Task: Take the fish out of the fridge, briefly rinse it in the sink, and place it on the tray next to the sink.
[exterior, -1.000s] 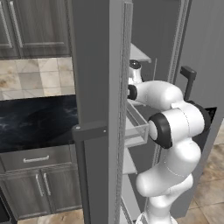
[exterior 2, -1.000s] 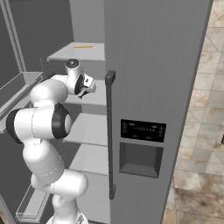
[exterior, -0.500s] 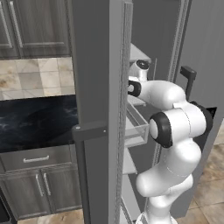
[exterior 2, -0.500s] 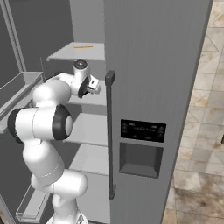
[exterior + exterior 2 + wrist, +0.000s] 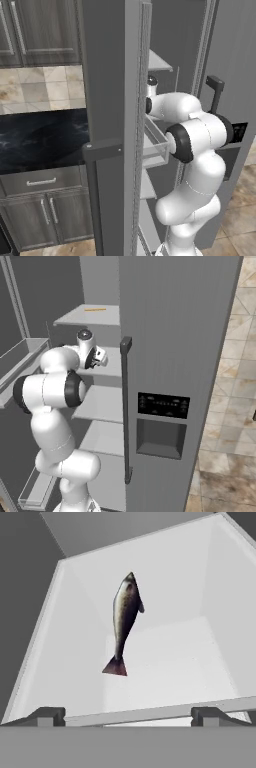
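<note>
1. Reaching into the open fridge (image 5: 180,331), the gripper (image 5: 129,716) hung with jaws spread and empty above a white drawer (image 5: 210,587).
2. The fish (image 5: 124,619) lay mid-floor in that drawer, tail toward the near rim.
3. The pick-up step was in hand; next, descend and pinch its body.
4. Beyond stood grey cabinets (image 5: 35,30) and a dark counter (image 5: 40,137).

Flat, even rendered lighting, no glare or motion blur, all views sharp with no edge distortion. Fridge (image 5: 175,331) interior reads dim grey in both base views. In the hand view the white drawer (image 5: 165,662) is bright with soft shading on its walls.
</note>
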You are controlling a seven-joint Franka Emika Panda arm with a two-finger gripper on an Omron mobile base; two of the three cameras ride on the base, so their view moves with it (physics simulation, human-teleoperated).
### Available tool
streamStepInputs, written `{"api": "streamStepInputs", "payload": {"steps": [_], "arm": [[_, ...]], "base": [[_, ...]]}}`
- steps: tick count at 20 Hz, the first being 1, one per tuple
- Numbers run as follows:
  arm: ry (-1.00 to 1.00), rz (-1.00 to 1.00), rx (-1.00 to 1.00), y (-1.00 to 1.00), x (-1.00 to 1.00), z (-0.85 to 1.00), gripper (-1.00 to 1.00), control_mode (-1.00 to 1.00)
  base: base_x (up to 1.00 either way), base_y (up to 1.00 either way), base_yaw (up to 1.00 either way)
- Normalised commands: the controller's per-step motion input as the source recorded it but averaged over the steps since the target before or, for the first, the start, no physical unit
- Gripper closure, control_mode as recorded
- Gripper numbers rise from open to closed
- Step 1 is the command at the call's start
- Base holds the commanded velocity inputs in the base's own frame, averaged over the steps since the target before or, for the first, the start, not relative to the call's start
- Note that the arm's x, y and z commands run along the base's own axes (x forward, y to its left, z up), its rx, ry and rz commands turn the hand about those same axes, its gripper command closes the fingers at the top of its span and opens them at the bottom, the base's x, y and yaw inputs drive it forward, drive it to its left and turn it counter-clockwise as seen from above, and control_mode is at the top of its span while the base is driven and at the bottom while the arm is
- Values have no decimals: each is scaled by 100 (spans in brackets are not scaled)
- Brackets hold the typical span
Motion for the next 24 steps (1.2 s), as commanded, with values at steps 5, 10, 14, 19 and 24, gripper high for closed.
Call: {"api": "streamStepInputs", "payload": {"steps": [5, 10, 14, 19, 24], "arm": [[2, 0, 0, 9, 40, -15, -100, -100], [0, 0, 0, 0, 43, -2, -100, -100], [0, 0, 0, 0, 47, -2, -100, -100], [0, 0, -7, 0, 37, -18, -100, -100], [0, 0, -10, 0, 33, -25, -100, -100]], "base": [[0, 0, 0], [0, 0, 0], [0, 0, 0], [0, 0, 0], [0, 0, 0]]}}
